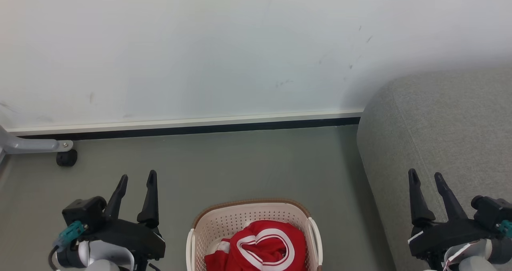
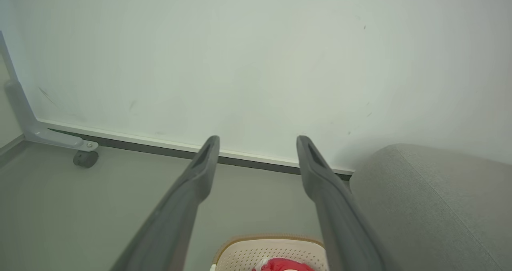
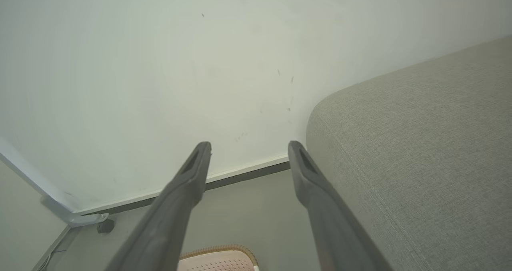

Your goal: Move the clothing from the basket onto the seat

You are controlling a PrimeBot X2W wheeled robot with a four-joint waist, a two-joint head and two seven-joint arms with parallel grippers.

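A pale wall [image 1: 200, 43] spans the far side of the scene, meeting the grey-green floor [image 1: 240, 163] at a white and black skirting strip. On the right, the grey woven seat [image 1: 448, 135] rises from the floor, its rounded corner close to the wall and its top bare. The cream perforated basket [image 1: 224, 223] with its brown rim stands on the floor at the near edge, between the two arms and to the left of the seat. The red clothing [image 1: 264, 247] with white stripe trim lies bunched inside it. The left gripper [image 1: 138, 175] hangs over the floor left of the basket, fingers spread apart and holding nothing. The right gripper [image 1: 425, 173] hangs beside the seat's near-left side, likewise spread and empty. At the far left, a grey metal leg ends in a small black caster [image 1: 66, 157] near the skirting.
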